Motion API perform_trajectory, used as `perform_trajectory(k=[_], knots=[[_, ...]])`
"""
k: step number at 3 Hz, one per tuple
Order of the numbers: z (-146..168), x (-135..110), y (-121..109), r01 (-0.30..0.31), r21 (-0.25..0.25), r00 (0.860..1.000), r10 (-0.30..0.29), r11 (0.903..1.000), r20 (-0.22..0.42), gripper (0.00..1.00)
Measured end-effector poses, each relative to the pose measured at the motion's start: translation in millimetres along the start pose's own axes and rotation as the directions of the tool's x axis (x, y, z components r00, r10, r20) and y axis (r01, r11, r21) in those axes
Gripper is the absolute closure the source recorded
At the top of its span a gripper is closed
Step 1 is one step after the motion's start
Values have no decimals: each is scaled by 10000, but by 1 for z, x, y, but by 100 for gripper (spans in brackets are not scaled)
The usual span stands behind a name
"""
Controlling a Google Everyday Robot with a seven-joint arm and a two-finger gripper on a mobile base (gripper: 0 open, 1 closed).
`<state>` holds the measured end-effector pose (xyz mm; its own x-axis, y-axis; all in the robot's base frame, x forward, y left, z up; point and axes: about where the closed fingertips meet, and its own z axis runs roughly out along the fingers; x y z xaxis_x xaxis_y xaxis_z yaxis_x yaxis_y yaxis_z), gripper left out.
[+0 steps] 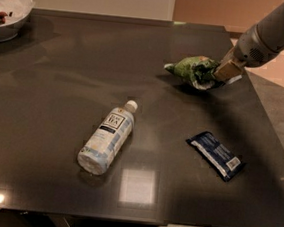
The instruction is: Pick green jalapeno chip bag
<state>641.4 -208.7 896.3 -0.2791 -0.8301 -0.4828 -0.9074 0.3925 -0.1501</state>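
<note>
The green jalapeno chip bag [192, 70] is a wrinkly green foil bag with white patches, at the back right of the dark table [60, 77]. My gripper [225, 72] reaches in from the upper right and is shut on the bag's right end. The bag hangs slightly above the table, with its shadow underneath it. The bag's left end points toward the table's middle.
A clear plastic tea bottle [107, 137] lies on its side near the table's middle front. A dark blue flat packet [215, 154] with a white label lies at the front right. A white bowl [9, 10] with food stands at the back left corner.
</note>
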Motion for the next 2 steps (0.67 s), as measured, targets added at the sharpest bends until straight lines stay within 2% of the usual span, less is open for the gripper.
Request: perform_trajectory(k=[1, 2], knots=[[-29, -29, 10, 881, 334, 9945, -898, 9956, 547, 100], [-59, -56, 15, 1735, 732, 9792, -1800, 9821, 934, 100]])
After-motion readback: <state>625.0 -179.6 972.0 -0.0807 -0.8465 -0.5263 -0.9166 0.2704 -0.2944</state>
